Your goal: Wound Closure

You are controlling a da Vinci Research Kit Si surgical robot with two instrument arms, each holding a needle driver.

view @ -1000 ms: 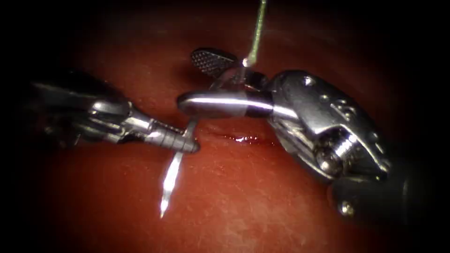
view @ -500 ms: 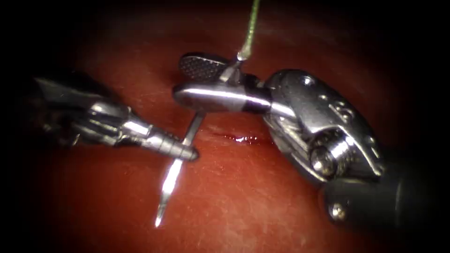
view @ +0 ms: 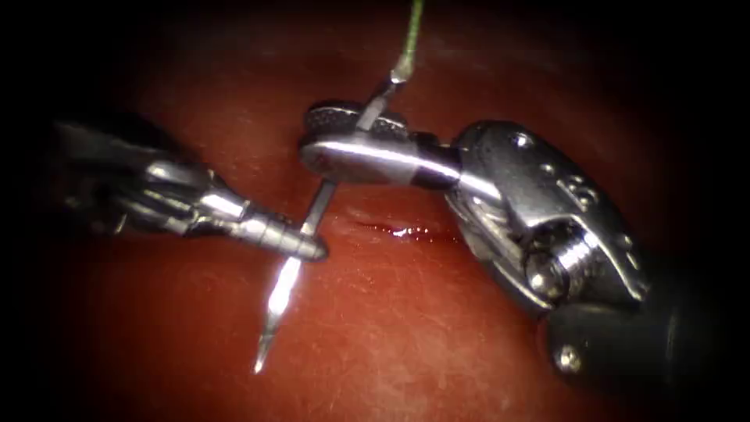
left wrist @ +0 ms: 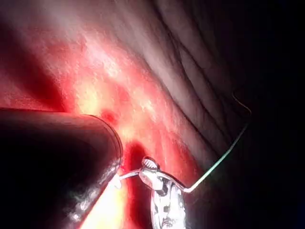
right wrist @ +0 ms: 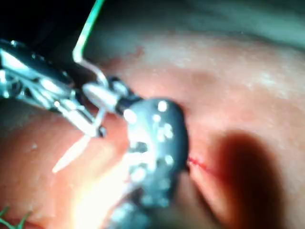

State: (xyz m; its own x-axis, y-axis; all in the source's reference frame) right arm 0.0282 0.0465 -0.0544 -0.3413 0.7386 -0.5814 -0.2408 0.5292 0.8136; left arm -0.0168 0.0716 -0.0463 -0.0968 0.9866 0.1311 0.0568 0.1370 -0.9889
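Note:
The curved needle (view: 283, 291) hangs free above the tissue (view: 406, 336), not in it, on the left of the cut (view: 402, 231). My left tool (view: 319, 250) comes in from the left, jaws shut on the needle at mid-curve, with the point sticking out below. My right tool (view: 308, 139) reaches in from the right, its jaws shut on the needle close to the tail. Green thread (view: 410, 31) rises from the tail. The right wrist view has the right tool (right wrist: 152, 138), the left tool (right wrist: 43, 86), the needle's point (right wrist: 71, 155) and the thread (right wrist: 88, 28).
Red fluid glints in the short cut under the right tool's jaws, and the cut (right wrist: 200, 166) is a thin red line in the right wrist view. Thread (left wrist: 224, 155) trails off across the tissue in the left wrist view. Green thread ends (right wrist: 9, 217) lie on the tissue.
The right tool's jaws, open around the needle's tail a second ago, have closed on it. The needle's tail rose and its point swung lower. The left tool kept its hold.

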